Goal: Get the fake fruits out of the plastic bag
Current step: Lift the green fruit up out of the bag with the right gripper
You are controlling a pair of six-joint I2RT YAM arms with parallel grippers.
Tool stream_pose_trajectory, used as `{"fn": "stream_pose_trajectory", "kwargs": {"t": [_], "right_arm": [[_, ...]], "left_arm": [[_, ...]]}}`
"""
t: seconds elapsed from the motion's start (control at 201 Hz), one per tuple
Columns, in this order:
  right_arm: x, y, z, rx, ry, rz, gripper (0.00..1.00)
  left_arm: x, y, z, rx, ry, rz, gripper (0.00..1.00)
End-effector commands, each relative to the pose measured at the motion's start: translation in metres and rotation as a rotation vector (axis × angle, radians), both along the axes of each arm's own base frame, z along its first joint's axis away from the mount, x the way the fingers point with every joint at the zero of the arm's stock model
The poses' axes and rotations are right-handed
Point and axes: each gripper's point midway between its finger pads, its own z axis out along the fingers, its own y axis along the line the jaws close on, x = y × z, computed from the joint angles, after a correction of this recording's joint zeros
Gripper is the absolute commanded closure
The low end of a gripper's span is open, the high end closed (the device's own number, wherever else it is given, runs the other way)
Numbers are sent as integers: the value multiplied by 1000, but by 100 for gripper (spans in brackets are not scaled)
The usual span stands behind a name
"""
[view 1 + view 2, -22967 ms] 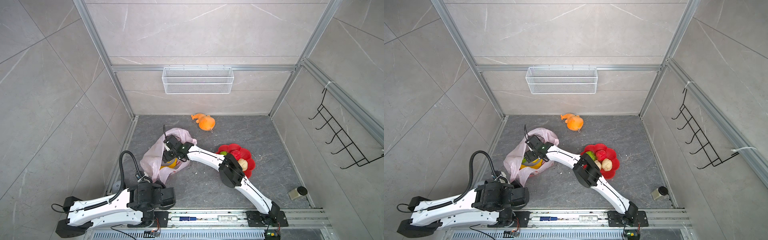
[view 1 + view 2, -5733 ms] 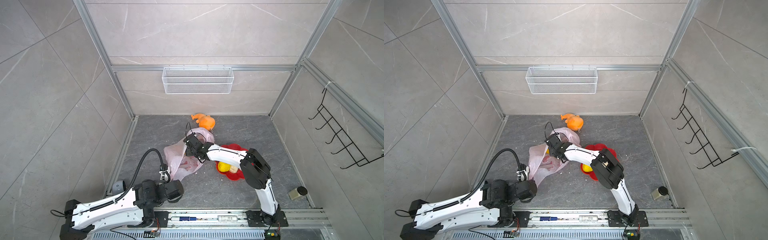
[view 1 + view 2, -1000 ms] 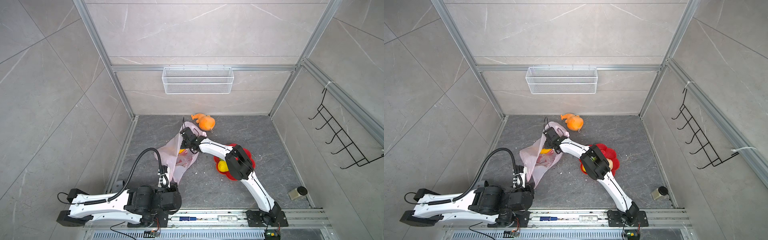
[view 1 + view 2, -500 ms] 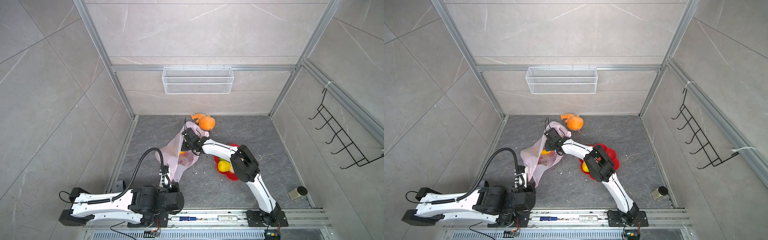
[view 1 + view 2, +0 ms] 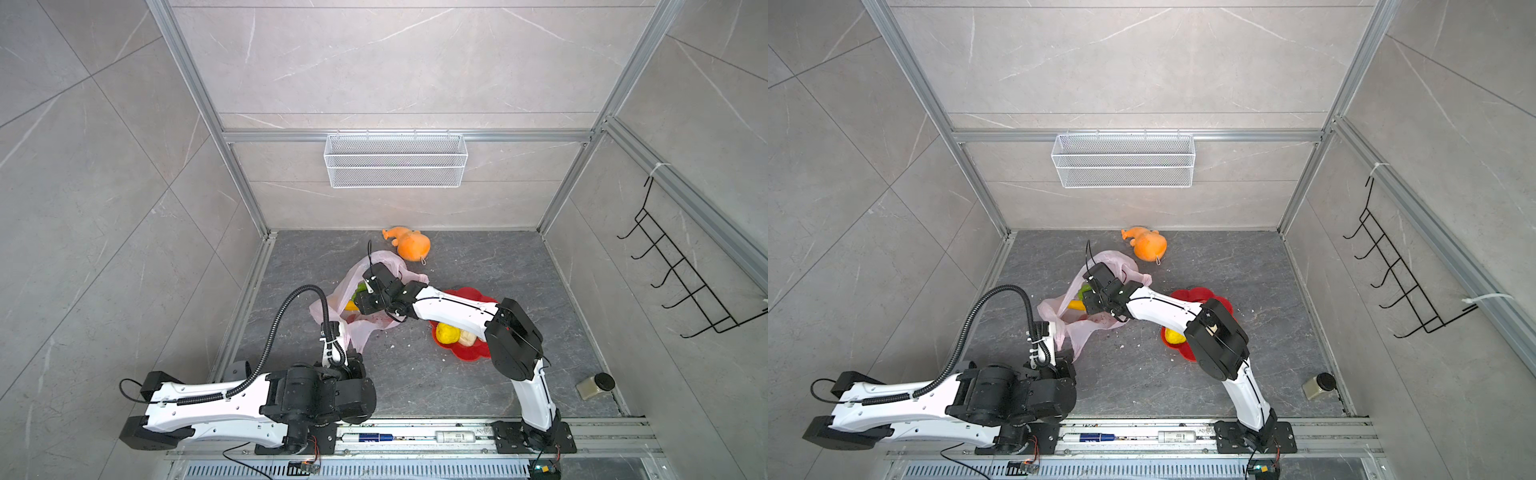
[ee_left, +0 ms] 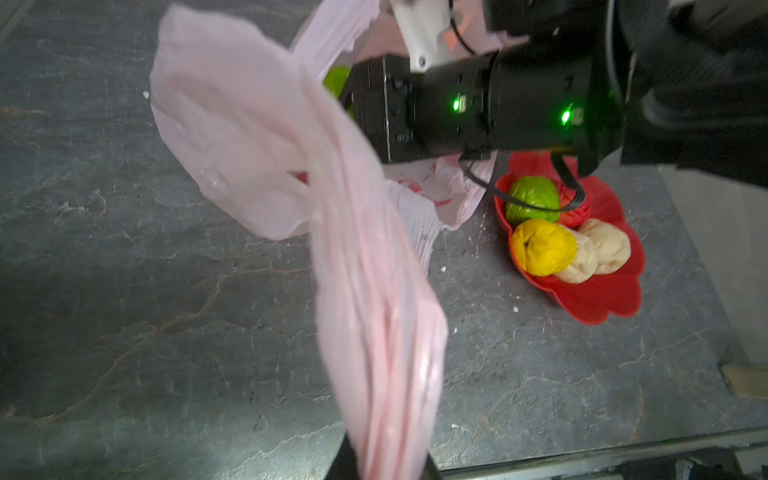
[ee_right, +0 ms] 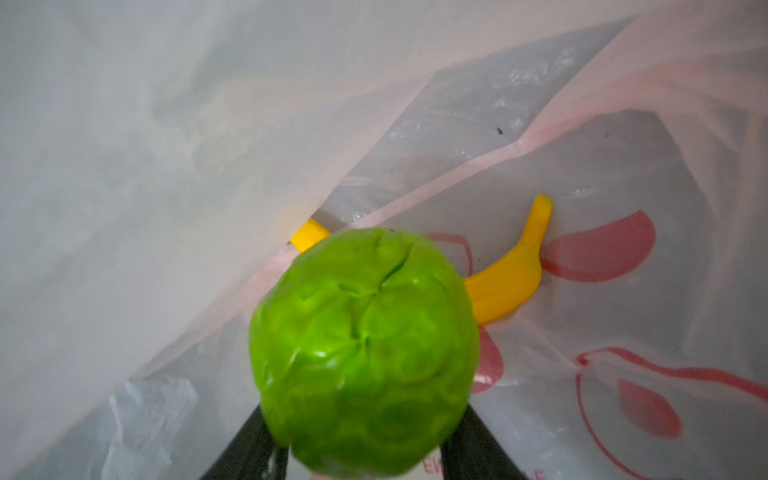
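In both top views the plastic bag [image 5: 361,332] [image 5: 1077,328] lay on the grey tabletop [image 5: 457,266], left of centre. Its mouth was open, and one end was drawn into a narrow strip toward the near edge, where the left end effector [image 5: 352,360] was closed on it. The right end effector [image 5: 360,300] reached across into the bag's mouth and gripped a green ball [image 5: 358,289], with a yellow banana [image 5: 351,306] just beside it inside the bag. A red flower-shaped plate [image 5: 469,355], partly under the right arm, held a yellow ball [image 5: 446,332]. An orange plush toy [image 5: 409,246] lay close beside the bag's far edge, near the back wall. In the left wrist view the left end effector [image 6: 384,469] was pinched together on the gathered pink film of the bag [image 6: 365,291]. The plate [image 6: 602,299] carried a second green ball [image 6: 534,199], a red ball [image 6: 579,210], the yellow ball [image 6: 542,247] and two beige lumps [image 6: 604,249], all touching. In the right wrist view the black fingers [image 7: 245,444] of the right end effector [image 7: 361,453] were clamped on either side of the green ball [image 7: 365,353]. The banana [image 7: 507,274] lay behind it against the bag's printed film [image 7: 623,145].
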Motion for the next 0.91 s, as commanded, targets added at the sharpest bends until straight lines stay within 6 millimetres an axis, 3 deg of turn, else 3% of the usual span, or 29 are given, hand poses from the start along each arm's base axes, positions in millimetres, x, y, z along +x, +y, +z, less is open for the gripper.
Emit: {"fn": "stream_pose_trajectory", "kwargs": {"t": [0.0, 0.503, 0.672, 0.906], "right_arm": [[-14, -10, 14, -20, 7, 19, 67], [-51, -45, 16, -151, 94, 73, 67], [-64, -58, 15, -199, 127, 97, 67], [-73, -63, 29, -194, 135, 110, 68]], "left_arm": [[10, 9, 24, 31, -109, 23, 100], [14, 8, 13, 55, -137, 46, 100], [14, 11, 0, 64, -135, 56, 100], [12, 7, -19, 92, -116, 56, 100]]}}
